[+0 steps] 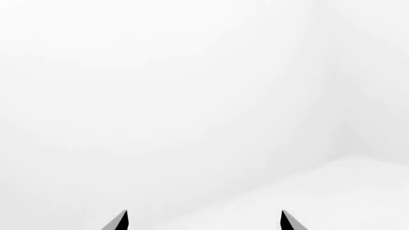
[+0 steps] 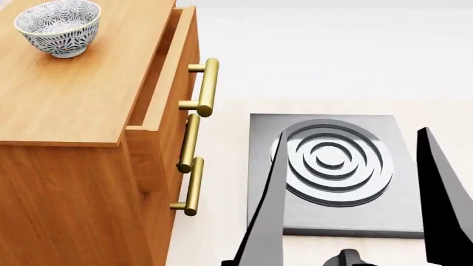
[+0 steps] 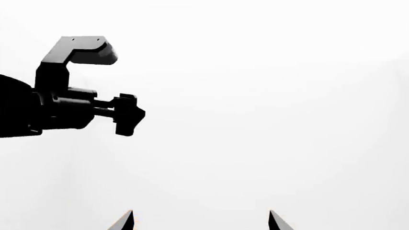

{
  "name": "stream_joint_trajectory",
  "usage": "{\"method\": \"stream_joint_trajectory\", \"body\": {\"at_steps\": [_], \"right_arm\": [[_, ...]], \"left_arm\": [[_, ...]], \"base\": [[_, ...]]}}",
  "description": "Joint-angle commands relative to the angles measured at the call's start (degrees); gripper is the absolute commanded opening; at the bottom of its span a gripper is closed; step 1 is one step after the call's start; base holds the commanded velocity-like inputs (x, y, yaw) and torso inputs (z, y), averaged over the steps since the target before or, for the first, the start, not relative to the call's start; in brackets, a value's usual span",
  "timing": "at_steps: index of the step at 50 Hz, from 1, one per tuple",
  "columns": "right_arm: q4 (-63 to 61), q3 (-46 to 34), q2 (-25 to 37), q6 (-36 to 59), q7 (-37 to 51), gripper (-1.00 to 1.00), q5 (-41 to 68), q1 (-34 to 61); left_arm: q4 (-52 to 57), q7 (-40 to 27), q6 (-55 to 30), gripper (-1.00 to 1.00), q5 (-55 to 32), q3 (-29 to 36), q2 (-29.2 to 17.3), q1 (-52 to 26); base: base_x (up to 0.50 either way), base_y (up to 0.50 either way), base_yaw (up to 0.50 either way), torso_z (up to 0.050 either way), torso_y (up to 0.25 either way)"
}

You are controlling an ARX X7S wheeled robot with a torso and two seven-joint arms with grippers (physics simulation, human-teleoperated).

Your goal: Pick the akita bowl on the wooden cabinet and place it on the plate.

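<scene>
The akita bowl (image 2: 57,27), white with a dense dark leaf pattern, stands upright on the far left of the wooden cabinet (image 2: 74,105) top in the head view. The plate is out of view. At that view's lower right two dark fingers stand wide apart and empty; by its place this is my right gripper (image 2: 351,132), well right of and below the bowl. The right wrist view shows the right gripper (image 3: 201,215) open on blank white. The left gripper (image 1: 204,215) is open too, with nothing between its tips.
The cabinet's top drawer (image 2: 166,83) is pulled out a little, and brass bar handles (image 2: 203,88) jut to the right. A grey square stove (image 2: 325,210) with a ring burner lies right of the cabinet. A black arm part (image 3: 70,105) shows in the right wrist view.
</scene>
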Motion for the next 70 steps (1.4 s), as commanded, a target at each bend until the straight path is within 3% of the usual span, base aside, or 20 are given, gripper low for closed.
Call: {"method": "stream_joint_trajectory", "body": {"at_steps": [1,4,9,14,20,26,36,42,51,61,70], "right_arm": [[-0.1,-1.3,0.6,-0.7,0.7,1.00,-0.2,1.0],[-0.1,-1.7,0.8,-1.1,0.9,1.00,-0.2,1.2],[0.4,-2.3,0.7,-1.6,0.8,1.00,-0.1,1.6],[0.4,-2.4,1.0,-2.0,1.0,1.00,-0.1,1.8],[0.9,-2.5,1.1,-2.6,0.8,1.00,0.1,1.8],[0.9,-2.5,1.5,-3.1,0.9,1.00,0.2,1.9],[1.0,-2.9,1.2,-2.8,0.8,1.00,0.2,2.2],[1.1,-3.2,1.0,-2.8,0.6,1.00,0.1,2.3],[1.2,-3.6,0.5,-2.5,0.4,1.00,-0.1,2.4],[1.3,-3.9,0.4,-2.4,0.4,1.00,-0.1,2.6],[1.5,-4.1,0.2,-2.3,0.2,1.00,-0.2,2.7]], "left_arm": [[-24.9,11.7,2.0,1.00,1.8,1.0,7.9,-10.0],[-36.9,14.6,2.7,1.00,1.3,1.0,11.2,-14.1],[-44.1,13.6,4.3,1.00,-9.4,13.0,11.3,-16.9],[-47.1,13.5,5.9,1.00,-20.3,24.1,11.3,-18.4],[-48.6,11.3,5.5,1.00,-29.3,30.4,11.3,-20.2],[-48.6,6.3,2.0,1.00,-20.9,18.6,10.3,-20.2],[-48.6,6.5,-2.0,1.00,23.1,-18.9,10.7,-18.9],[-48.6,7.9,-2.6,1.00,38.0,-31.9,10.3,-18.6],[-48.6,9.5,-2.8,1.00,46.3,-38.9,10.6,-18.4],[-48.6,10.8,-2.6,1.00,48.7,-40.7,10.5,-18.0],[-48.6,11.1,-3.1,1.00,49.5,-40.8,10.4,-18.2]], "base": [[0.00,0.00,0.00,0.000,0.000],[0.00,0.00,0.00,0.000,0.000],[0.00,0.00,0.00,0.000,0.000],[0.00,0.00,0.00,0.000,0.000],[0.00,0.00,0.00,0.000,0.000],[0.00,0.00,0.00,0.000,0.000],[0.00,0.00,0.00,0.000,0.000],[0.00,0.00,0.00,0.000,0.000],[0.00,0.00,0.00,0.000,0.000],[0.00,0.00,0.00,0.000,0.000],[0.00,0.00,0.00,0.001,-0.234]]}}
